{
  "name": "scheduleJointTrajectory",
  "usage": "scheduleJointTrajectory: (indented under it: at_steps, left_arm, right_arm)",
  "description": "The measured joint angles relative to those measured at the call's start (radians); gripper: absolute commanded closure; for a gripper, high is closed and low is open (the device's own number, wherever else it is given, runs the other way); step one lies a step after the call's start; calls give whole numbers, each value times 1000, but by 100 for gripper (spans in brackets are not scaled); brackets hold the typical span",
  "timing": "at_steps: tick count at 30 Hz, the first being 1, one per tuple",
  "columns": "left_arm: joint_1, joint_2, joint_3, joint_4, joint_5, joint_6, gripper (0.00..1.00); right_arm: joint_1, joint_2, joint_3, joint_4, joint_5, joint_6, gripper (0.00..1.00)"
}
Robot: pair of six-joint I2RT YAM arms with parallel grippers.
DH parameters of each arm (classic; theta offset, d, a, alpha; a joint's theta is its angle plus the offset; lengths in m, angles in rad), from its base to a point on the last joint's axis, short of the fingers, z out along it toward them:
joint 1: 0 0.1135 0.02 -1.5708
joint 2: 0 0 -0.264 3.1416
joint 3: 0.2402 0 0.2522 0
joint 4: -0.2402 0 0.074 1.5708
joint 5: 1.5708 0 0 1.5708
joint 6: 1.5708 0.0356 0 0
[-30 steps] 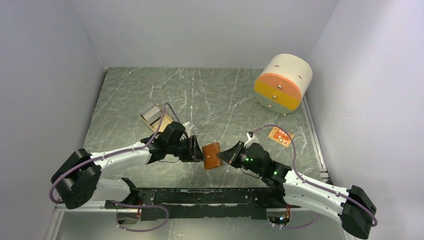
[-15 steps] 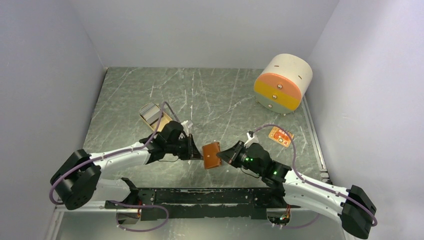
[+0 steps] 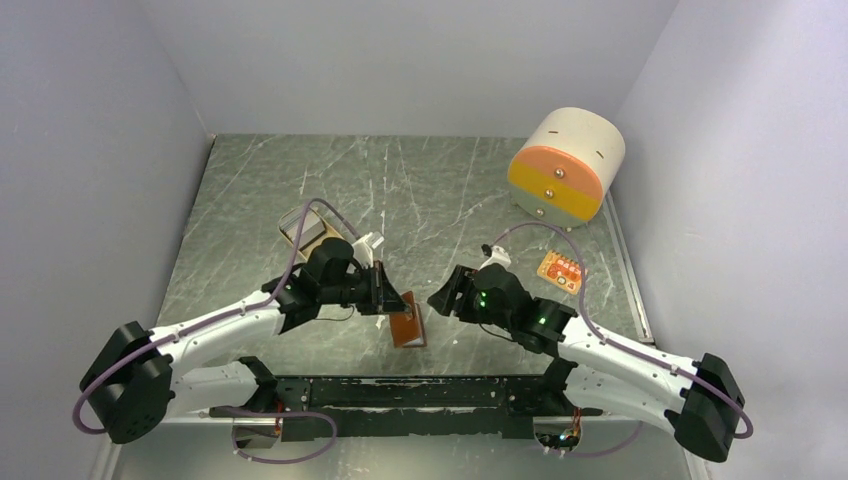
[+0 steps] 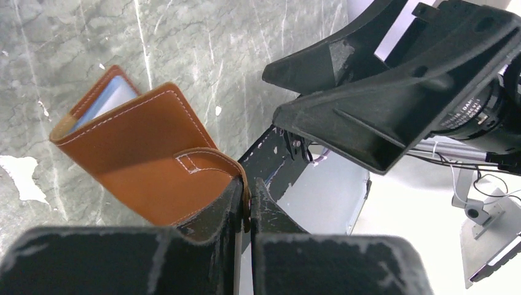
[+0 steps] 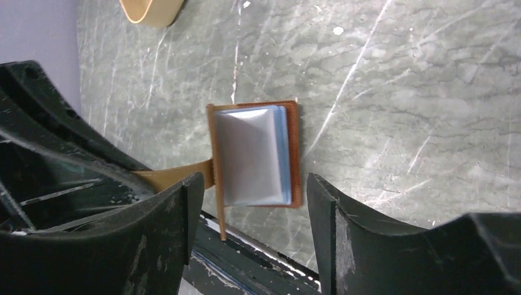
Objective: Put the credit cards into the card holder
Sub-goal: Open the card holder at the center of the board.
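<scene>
The left gripper (image 4: pixel 247 190) is pinched tight on the strap of the card holder (image 4: pixel 141 160), which hangs half open just beyond its fingertips. Facing it, the right gripper (image 3: pixel 447 300) has its fingers spread wide and stands apart from the holder, touching nothing.

A veined grey-green marble table (image 3: pixel 440 190) carries a cream-and-orange drum-shaped drawer box (image 3: pixel 566 167), a small orange packet (image 3: pixel 560 271) and a tan rectangular tray (image 3: pixel 303 228).
</scene>
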Motion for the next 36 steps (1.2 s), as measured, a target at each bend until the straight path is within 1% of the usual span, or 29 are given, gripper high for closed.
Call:
scheduleJointTrajectory:
  at_steps: [2,5,7,10,12,19,28,33,36]
  left_arm:
    - [0,16,13,-3,5,3,91]
    - [0,47,21,2,13,5,91]
    - [0,66,21,1,18,4,91]
    - [0,74,21,-8,18,3,91]
    - [0,71,24,-32,-1,3,91]
    - [18,74,40,-205,-137,3,90]
    - [27,76,41,-346,-253,-10,86]
    - [29,77,60,-480,-349,-31,84]
    - [33,77,67,-526,-388,-41,84]
  right_arm:
    - [0,2,16,-1,-12,-19,37]
    - [0,24,13,17,-44,-32,45]
    - [0,52,0,48,-68,-40,49]
    - [0,101,-33,90,-97,-45,53]
    - [0,122,-54,106,-104,-44,54]
    - [0,168,-79,160,-105,-44,54]
    - [-3,233,-113,255,-128,-38,55]
    - [-8,256,-127,304,-142,-21,57]
    - [-14,256,-140,335,-150,-9,59]
